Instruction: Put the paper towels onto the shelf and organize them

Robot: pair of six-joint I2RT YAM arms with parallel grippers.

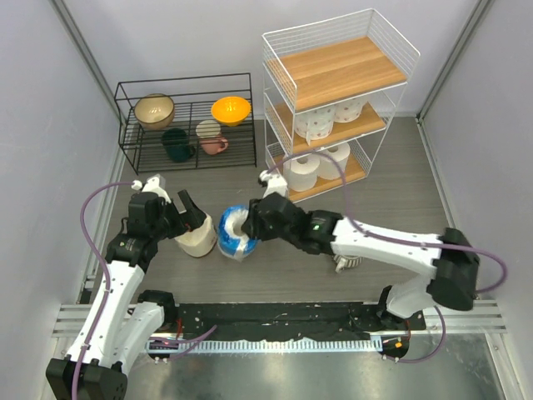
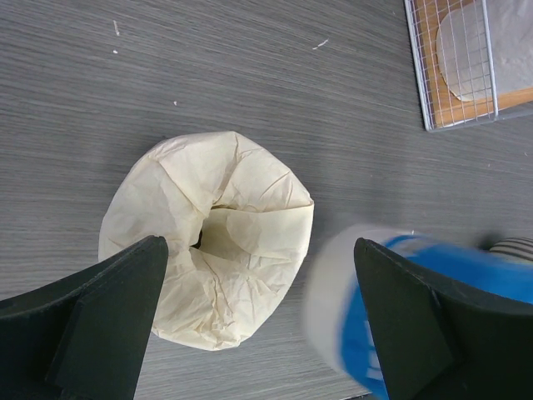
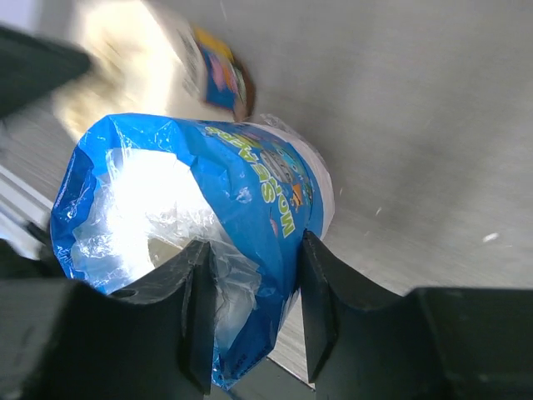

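On the table in front of the shelf, our right gripper is pinched tight on the wall of the blue-wrapped roll, we reckon so it lifts upright. Our left gripper hangs wide open over the cream roll, holding nothing

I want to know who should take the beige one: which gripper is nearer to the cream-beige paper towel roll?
Left. The left gripper hovers above the cream-beige roll, its open fingers spanning it. The right gripper pinches the blue-wrapped roll standing beside it.
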